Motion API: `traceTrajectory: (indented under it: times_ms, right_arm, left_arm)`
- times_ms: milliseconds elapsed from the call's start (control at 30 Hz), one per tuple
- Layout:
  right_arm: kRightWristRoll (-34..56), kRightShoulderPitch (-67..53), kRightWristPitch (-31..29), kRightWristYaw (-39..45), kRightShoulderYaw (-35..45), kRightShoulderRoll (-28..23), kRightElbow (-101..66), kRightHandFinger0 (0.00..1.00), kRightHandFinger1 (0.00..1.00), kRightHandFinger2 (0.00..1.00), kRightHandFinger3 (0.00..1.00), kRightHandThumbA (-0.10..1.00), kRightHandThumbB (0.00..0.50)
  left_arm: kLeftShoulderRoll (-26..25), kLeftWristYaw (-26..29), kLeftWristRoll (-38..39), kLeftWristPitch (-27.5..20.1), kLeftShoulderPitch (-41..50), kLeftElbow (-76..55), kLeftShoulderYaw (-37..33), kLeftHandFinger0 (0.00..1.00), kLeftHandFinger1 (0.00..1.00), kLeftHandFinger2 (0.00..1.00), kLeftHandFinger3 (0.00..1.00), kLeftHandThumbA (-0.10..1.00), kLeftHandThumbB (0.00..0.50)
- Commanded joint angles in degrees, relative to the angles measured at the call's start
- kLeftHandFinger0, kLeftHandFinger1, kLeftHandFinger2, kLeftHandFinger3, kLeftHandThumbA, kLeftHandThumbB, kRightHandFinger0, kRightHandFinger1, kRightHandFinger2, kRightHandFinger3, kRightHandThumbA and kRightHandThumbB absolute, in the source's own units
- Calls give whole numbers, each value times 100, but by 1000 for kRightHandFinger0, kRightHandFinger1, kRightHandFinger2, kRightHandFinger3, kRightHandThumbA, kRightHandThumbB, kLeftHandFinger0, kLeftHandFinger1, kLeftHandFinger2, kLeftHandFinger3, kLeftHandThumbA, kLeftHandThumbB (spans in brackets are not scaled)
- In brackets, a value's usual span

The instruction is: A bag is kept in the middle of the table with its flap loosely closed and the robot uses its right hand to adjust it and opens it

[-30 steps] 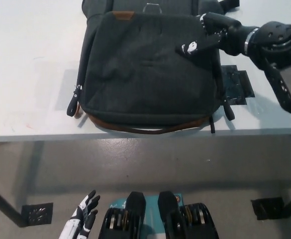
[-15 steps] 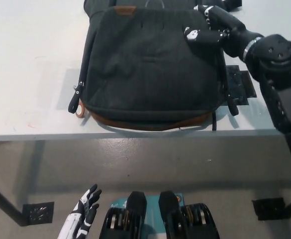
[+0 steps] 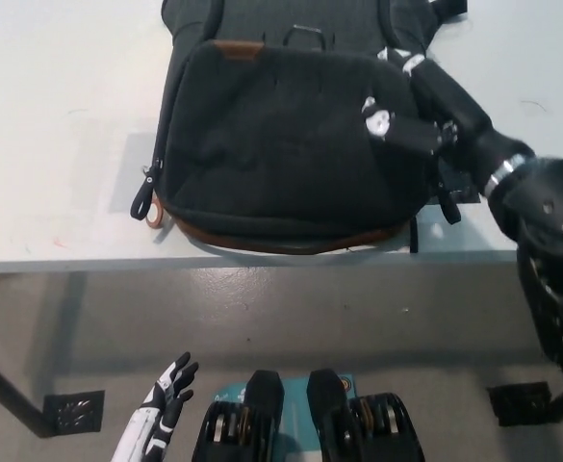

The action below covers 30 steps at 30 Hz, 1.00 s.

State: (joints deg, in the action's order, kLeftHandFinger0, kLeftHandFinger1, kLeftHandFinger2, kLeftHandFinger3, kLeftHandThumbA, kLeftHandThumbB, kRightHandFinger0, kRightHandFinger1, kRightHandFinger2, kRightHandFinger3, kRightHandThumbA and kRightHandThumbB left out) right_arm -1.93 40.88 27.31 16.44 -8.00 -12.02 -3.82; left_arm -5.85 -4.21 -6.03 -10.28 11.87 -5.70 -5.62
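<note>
I see even, bright overhead light washing the white worktop (image 3: 50, 144) pale toward eleven o'clock. A soft grey shadow lies at nine o'clock of the backpack (image 3: 281, 144), whose dark fabric swallows detail. Focus is soft.

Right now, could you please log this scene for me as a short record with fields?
surface: white table
object: dark grey bag, lying flat near the table's front edge
bag trim: brown base strip along the near side, brown tab at the top
flap: being lifted open
zipper pull: hangs at the bag's left side
right hand: black, moving at the bag's upper right part; grip cannot be told
left hand: white, low at the bottom left, away from the table, fingers apart, holding nothing
</note>
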Motion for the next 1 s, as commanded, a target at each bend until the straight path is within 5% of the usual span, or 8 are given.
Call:
traceTrajectory:
  times_ms: [0, 233, 600, 733, 800, 833, 867, 967]
  right_arm:
    - [-1125, -453, -38, -130, 97, 32, -2985, 35, 442, 772, 842, -100, 133]
    - [-1352, -1977, -39, -585, -349, 342, -2865, 54, 455, 780, 823, -100, 125]
    - [-1731, -3249, -1034, -985, -824, 507, -1005, 72, 488, 782, 803, -100, 113]
    - [-2391, -3292, -746, -1081, -1213, 315, -122, 286, 678, 939, 971, -100, 168]
    - [-2673, -3167, -418, -808, -1528, 105, 200, 729, 1000, 1000, 1000, 450, 173]
    - [-2816, -2999, -265, -265, -1908, -193, 326, 1000, 1000, 1000, 1000, 762, 195]
    - [-3056, -2895, -207, -94, -2171, -329, 409, 1000, 1000, 1000, 1000, 994, 246]
    - [-3585, -2677, -78, -83, -2708, -504, 687, 1000, 1000, 1000, 1000, 1000, 299]
  left_arm:
    - [-132, -33, -113, -199, -193, -61, 14, 1000, 1000, 1000, 1000, 990, 41]
    - [-108, -35, -92, -205, -167, -48, -6, 1000, 1000, 1000, 1000, 974, 38]
    - [-91, 39, -150, -211, -113, 4, 25, 1000, 1000, 1000, 1000, 987, 30]
    - [-84, 17, -113, -277, -87, 48, 6, 1000, 1000, 1000, 1000, 972, 25]
    - [-72, 10, -106, -265, -105, 48, -3, 1000, 1000, 1000, 1000, 971, 35]
    - [-64, 12, -79, -252, -112, 49, 8, 1000, 1000, 1000, 1000, 968, 39]
    - [-74, 12, -74, -246, -119, 46, 20, 1000, 1000, 1000, 1000, 968, 38]
    - [-69, 18, -70, -277, -186, 102, 25, 1000, 1000, 1000, 1000, 969, 31]
